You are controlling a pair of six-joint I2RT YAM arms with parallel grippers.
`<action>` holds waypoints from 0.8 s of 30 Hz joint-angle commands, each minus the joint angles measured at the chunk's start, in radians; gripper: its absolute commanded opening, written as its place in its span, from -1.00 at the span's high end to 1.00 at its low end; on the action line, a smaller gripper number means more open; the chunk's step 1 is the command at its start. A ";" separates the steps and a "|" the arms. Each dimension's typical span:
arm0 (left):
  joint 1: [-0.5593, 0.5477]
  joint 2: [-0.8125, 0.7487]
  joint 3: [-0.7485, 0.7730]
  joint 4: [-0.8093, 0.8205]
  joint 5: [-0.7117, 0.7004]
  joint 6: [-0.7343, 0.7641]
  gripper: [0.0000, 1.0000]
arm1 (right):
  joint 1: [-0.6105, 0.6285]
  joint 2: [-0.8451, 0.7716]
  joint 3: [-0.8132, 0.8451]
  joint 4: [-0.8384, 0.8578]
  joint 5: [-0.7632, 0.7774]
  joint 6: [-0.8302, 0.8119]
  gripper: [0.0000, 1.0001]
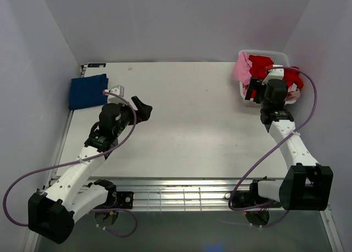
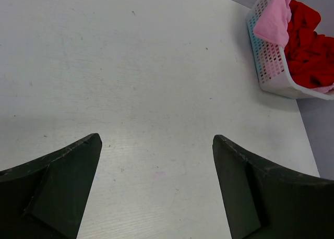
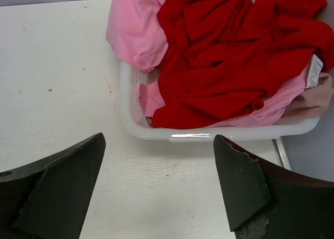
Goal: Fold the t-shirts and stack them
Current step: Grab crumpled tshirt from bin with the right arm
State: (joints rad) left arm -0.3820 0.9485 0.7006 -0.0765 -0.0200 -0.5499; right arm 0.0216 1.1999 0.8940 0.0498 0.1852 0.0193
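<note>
A folded navy blue t-shirt (image 1: pixel 88 91) lies at the table's far left corner. A crumpled bright red t-shirt (image 3: pixel 229 56) lies on top in the white lattice basket (image 3: pixel 219 132) at the far right, with a pink t-shirt (image 3: pixel 134 27) draped over its left rim and a beige one (image 3: pixel 313 100) at its right end. The basket also shows in the left wrist view (image 2: pixel 271 67). My right gripper (image 3: pixel 159 145) is open and empty just before the basket's near rim. My left gripper (image 2: pixel 156 145) is open and empty over bare table, right of the navy shirt.
The white table (image 1: pixel 187 125) runs between the navy shirt and the basket. Grey walls close in at the back and sides. A metal rail (image 1: pixel 181 194) runs along the near edge by the arm bases.
</note>
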 commanded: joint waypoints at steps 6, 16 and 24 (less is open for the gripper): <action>-0.001 -0.011 0.013 0.007 -0.034 0.022 -0.96 | -0.009 0.235 0.164 0.061 0.152 -0.015 -0.98; -0.001 -0.005 -0.006 0.020 -0.061 0.033 -0.96 | -0.038 0.423 0.295 -0.004 0.279 -0.073 -0.86; -0.001 -0.016 -0.006 0.018 -0.070 0.031 -0.96 | -0.040 0.474 0.293 -0.039 0.353 -0.061 -0.77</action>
State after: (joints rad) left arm -0.3820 0.9485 0.6983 -0.0750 -0.0723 -0.5304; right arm -0.0189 1.6695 1.1568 0.0154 0.4816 -0.0376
